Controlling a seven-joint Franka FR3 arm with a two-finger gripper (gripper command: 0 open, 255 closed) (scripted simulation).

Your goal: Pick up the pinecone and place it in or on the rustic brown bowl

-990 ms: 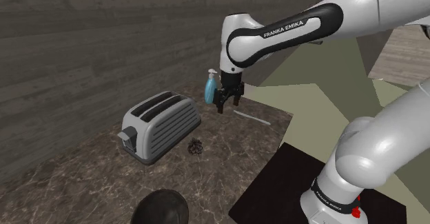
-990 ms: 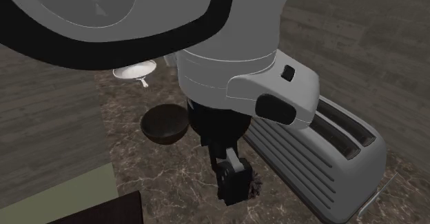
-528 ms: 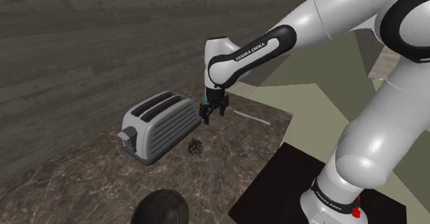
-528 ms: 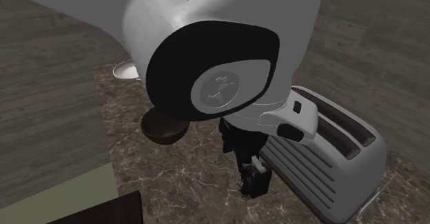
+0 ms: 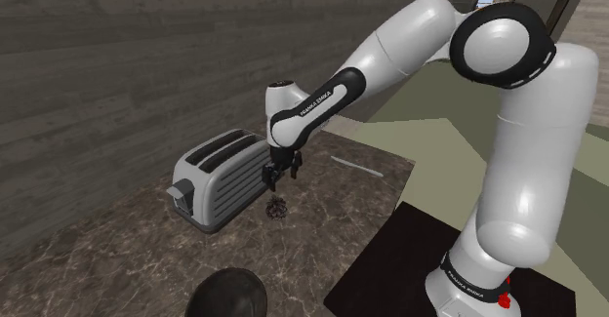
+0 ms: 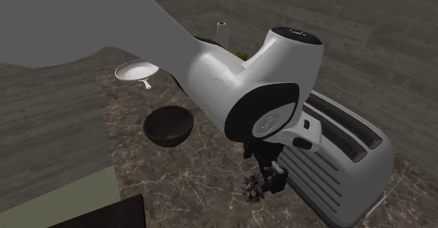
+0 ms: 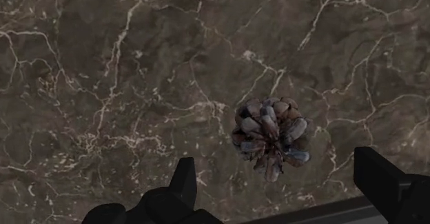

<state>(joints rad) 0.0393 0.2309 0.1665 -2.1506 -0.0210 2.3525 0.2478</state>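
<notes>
A small brown pinecone (image 5: 277, 207) lies on the dark marble counter just in front of the toaster (image 5: 224, 178). My black gripper (image 5: 272, 178) hangs a little above it, open. In the wrist view the pinecone (image 7: 270, 137) sits between the two spread fingers (image 7: 183, 181), about midway, touched by neither. The second exterior view has the gripper (image 6: 270, 183) right beside the pinecone (image 6: 254, 186). The dark brown bowl (image 6: 168, 125) stands apart on the counter, and its rim (image 5: 229, 294) shows at the shoulder view's lower edge.
The silver two-slot toaster (image 6: 344, 156) stands close behind the pinecone. A white pan (image 6: 137, 72) lies at the counter's far end in the second exterior view. A thin white stick (image 5: 357, 166) lies on the counter near its edge. A wooden wall rises behind.
The arm has swung toward the shoulder view's left and come down, bringing the open gripper from near the blue bottle to just above the pinecone. The pinecone has not moved.
</notes>
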